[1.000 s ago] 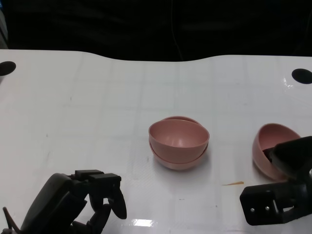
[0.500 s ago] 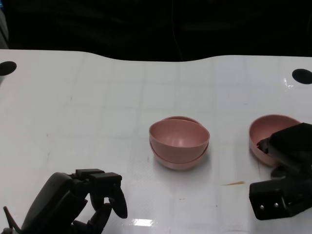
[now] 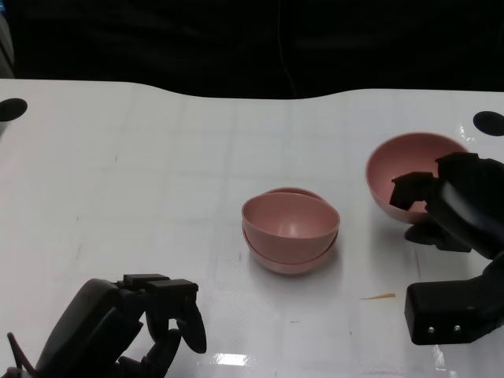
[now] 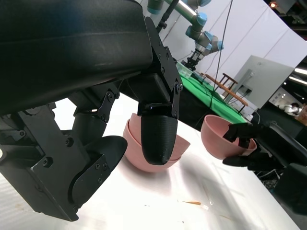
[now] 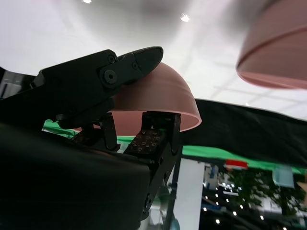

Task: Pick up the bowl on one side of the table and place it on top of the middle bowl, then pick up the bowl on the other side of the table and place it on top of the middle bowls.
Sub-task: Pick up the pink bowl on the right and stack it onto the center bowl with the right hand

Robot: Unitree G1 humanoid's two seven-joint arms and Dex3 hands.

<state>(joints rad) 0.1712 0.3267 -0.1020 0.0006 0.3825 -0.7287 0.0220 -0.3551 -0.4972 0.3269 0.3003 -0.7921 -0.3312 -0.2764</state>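
Two pink bowls sit nested in a stack (image 3: 289, 231) at the middle of the white table (image 3: 157, 173); the stack (image 4: 153, 146) also shows in the left wrist view. My right hand (image 3: 457, 209) holds a third pink bowl (image 3: 405, 175) by its rim, lifted off the table to the right of the stack and tilted with its opening toward me. The right wrist view shows that bowl (image 5: 153, 103) pinched between the fingers, with the stack (image 5: 276, 50) blurred beyond. My left hand (image 3: 134, 327) rests low at the near left, fingers curled in with nothing in them.
Two dark round holes (image 3: 11, 109) (image 3: 488, 122) mark the table's far corners. A small orange scrap (image 3: 376, 297) lies on the table between the stack and my right hand. Beyond the far edge is dark.
My right hand has lifted the bowl off the table and carried it up and leftward toward the stack, tipping its opening more toward me. The left hand has not moved.
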